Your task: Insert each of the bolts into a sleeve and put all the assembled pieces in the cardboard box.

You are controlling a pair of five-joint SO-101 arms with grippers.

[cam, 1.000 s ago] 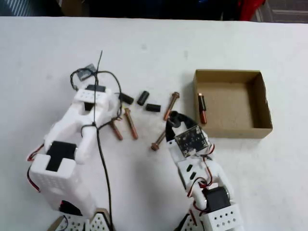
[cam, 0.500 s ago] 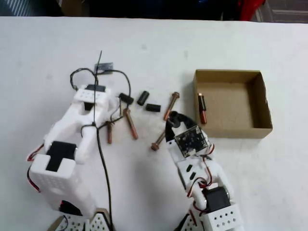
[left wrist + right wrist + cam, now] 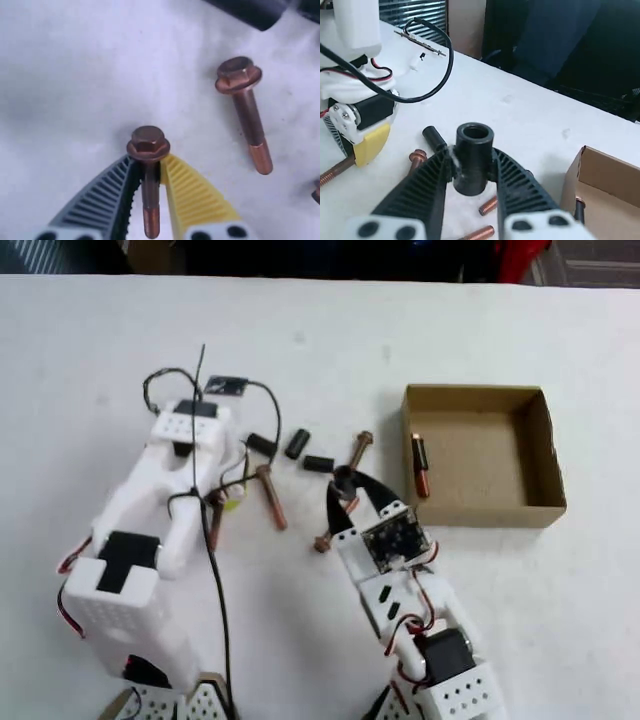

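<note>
The left gripper is pinched on 1 bolt, with its grey and yellow fingers tight on the shaft just under the head. In the high view it sits at the middle left of the frame. The right gripper is squeezed around 1 black sleeve. In the high view it sits near the middle of the frame. So the sleeve lies to the right of the held bolt, near it but not touching. 1 loose bolt lies on the table between the 2 grippers. The sleeve stands up, with its round hole facing the high camera. The held bolt looks nearly flat and runs along the fingers, with its head out past the tips. I think these 2 long lines do not match yet. The bolt's plain end has to point straight into the hole, so 1 of the 2 pieces has to tip before they can meet. The cardboard box is at the right of the frame, just beside the right gripper, so that arm is nearer for the drop. 1 joined piece lies inside, by the box's left wall. 3 more sleeves wait in a row above the grippers.
</note>
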